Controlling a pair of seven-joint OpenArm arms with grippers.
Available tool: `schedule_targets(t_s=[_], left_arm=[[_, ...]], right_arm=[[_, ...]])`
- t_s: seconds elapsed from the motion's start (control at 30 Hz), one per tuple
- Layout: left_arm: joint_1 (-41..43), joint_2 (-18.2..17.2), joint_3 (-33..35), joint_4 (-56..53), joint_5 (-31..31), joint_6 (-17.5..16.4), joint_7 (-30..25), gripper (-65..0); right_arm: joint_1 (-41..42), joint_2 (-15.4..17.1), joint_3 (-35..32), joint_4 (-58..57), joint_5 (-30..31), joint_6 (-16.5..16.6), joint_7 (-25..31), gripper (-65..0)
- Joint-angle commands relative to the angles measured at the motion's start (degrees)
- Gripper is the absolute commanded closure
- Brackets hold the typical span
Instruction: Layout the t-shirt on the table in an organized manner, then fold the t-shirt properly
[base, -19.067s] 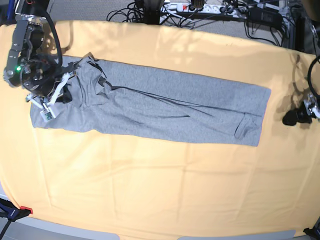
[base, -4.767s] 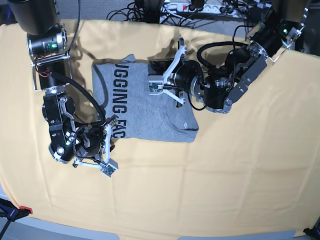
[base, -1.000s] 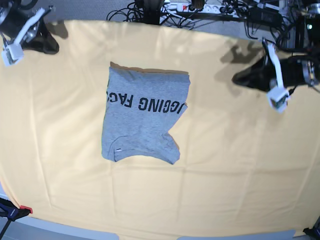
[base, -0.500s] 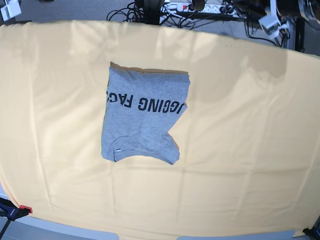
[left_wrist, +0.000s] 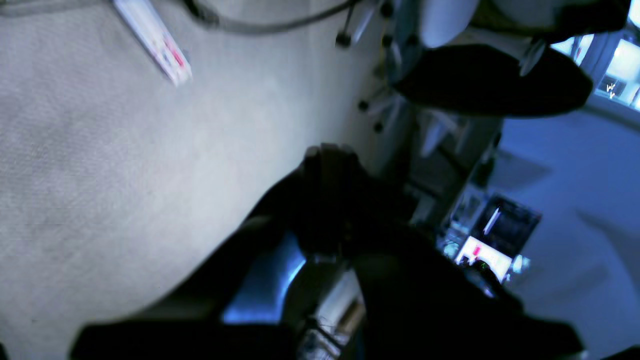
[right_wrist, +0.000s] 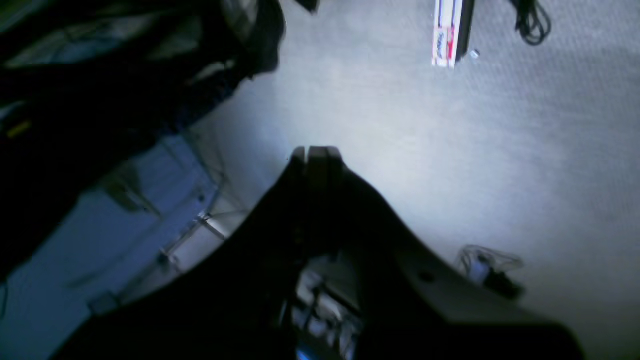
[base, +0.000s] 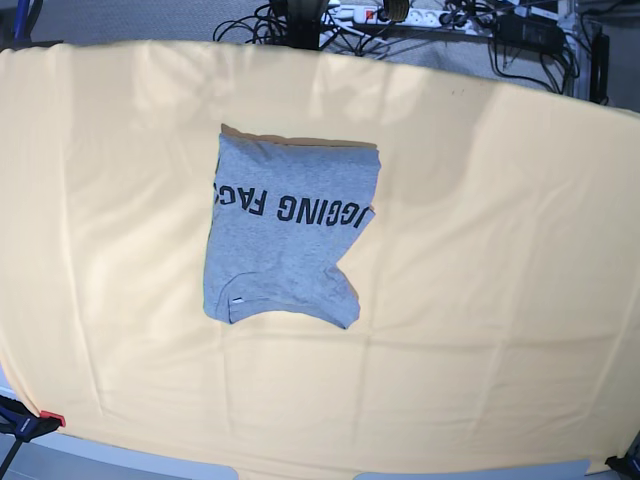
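The t-shirt (base: 285, 232) lies folded into a compact, roughly rectangular packet on my counter (base: 500, 300), a little left of the middle in the base view and toward the far half of the pale yellow-orange cloth. Its black block lettering (base: 290, 207) runs across the upper part of the packet, reading upside down from this side. The top edge is fairly straight. The lower right corner is not square: a flap juts out at the bottom, with a notch cut in above it on the right edge. A small light tag (base: 237, 298) shows near the lower left corner.

Neither of my arms reaches over the counter in the base view. My left tool (left_wrist: 327, 160) is clenched, its dark fingers pressed together with nothing between them, and its camera looks out over grey carpet (left_wrist: 100, 175) and a white power strip (left_wrist: 155, 40). My right tool (right_wrist: 316, 152) is likewise clenched and empty, above carpet with another power strip (right_wrist: 446, 32) lying on it. Beyond the far edge of the counter, black cables (base: 300, 25) are tangled on the floor.
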Motion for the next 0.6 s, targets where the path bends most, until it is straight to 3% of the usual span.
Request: schedule_targets(t_s=[0.0, 0.2, 0.47, 0.57], left_arm=[[-1.0, -0.5, 1.2, -1.7, 1.1, -0.1, -1.5, 0.0], [-11.9, 1.5, 8.7, -15.9, 15.6, -0.1, -14.5, 0.0], [-26.5, 5.4, 16.3, -36.4, 39.3, -0.1, -39.4, 0.0], [-32.5, 6.9, 19.8, -45.0, 49.6, -0.1, -51.5, 0.0]], right_arm=[[0.1, 0.5, -1.1, -1.3, -1.6, 0.3, 1.5, 0.0], [8.0, 0.6, -7.7, -13.5, -18.4, 0.3, 17.4, 0.0], [20.8, 0.5, -15.7, -31.4, -37.4, 0.3, 39.2, 0.0], [25.9, 0.5, -18.9, -38.1, -43.9, 0.3, 47.9, 0.0]])
